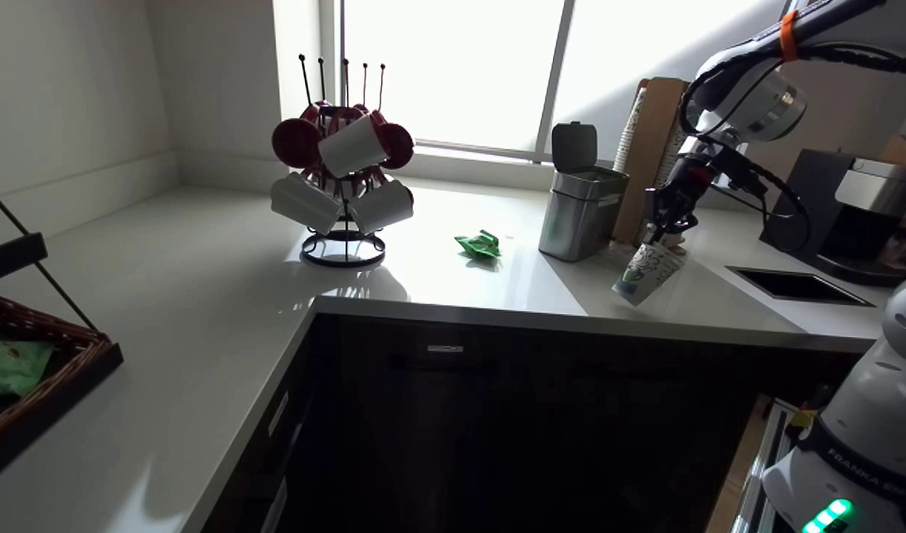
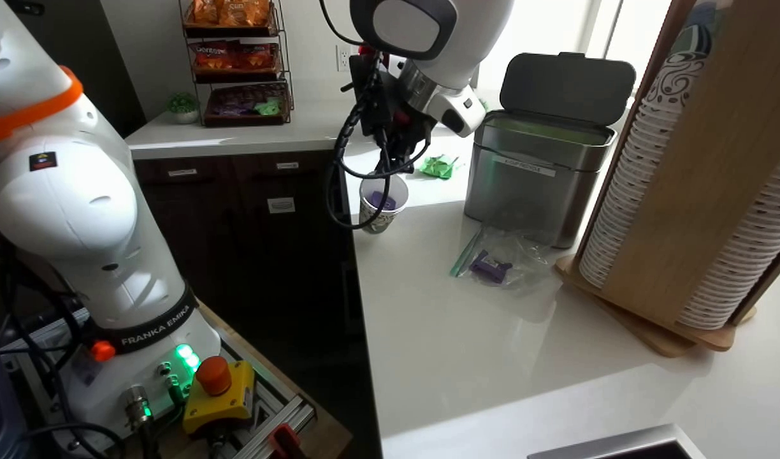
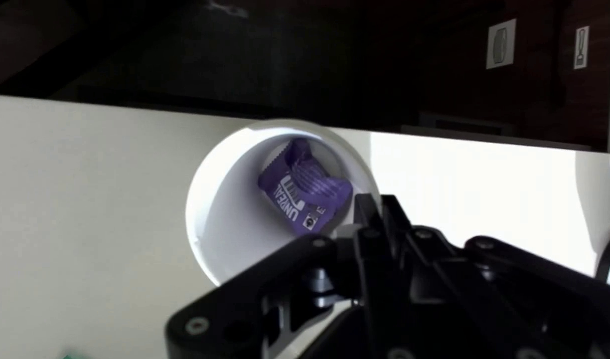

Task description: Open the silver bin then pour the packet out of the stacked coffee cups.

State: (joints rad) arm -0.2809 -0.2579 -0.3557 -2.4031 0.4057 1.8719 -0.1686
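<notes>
The silver bin point(image 1: 580, 218) stands on the counter with its lid point(image 1: 574, 145) up; it also shows open in an exterior view point(image 2: 524, 185). My gripper point(image 3: 380, 212) is shut on the rim of a patterned paper cup point(image 1: 648, 274). The cup hangs tilted near the counter's front edge, beside the bin and apart from it. It also shows in an exterior view point(image 2: 378, 223) and in the wrist view point(image 3: 230, 234). A purple packet point(image 3: 305, 192) lies inside at the cup's bottom. I cannot tell whether more than one cup is stacked there.
A wooden holder point(image 2: 670, 191) with stacked cups stands beside the bin. A clear bag point(image 2: 517, 268) with a purple packet lies before the bin. A green packet point(image 1: 481, 244), a mug rack point(image 1: 346, 255), a coffee machine point(image 1: 867, 215) and a counter opening point(image 1: 797, 287) are around.
</notes>
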